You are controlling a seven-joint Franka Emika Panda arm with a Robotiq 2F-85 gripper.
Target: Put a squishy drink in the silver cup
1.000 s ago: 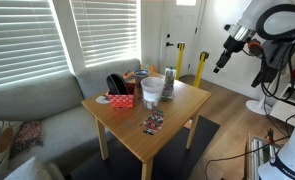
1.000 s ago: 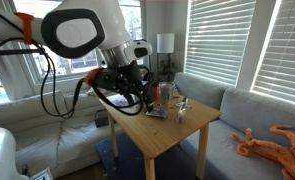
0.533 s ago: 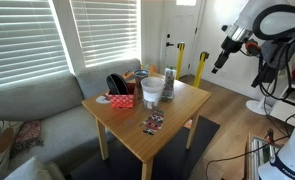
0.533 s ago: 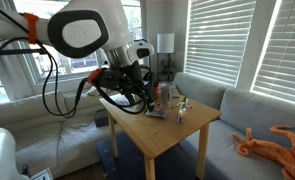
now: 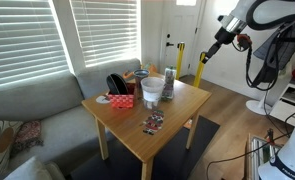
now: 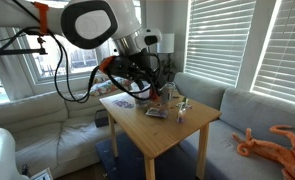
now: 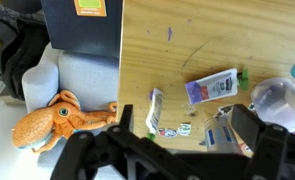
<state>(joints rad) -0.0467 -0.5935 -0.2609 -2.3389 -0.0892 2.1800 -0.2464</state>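
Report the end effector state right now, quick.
End effector: open, holding nothing, up in the air above the table.

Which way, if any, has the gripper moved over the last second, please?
Yes: in an exterior view the gripper swung closer to the yellow post.

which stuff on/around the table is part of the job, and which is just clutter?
Job:
- silver cup
- purple-labelled drink pouch, lying flat on the table
- second pouch beside it
- pincer, open and empty

Lying about:
- white cup
- red item
- orange toy octopus
- grey sofa
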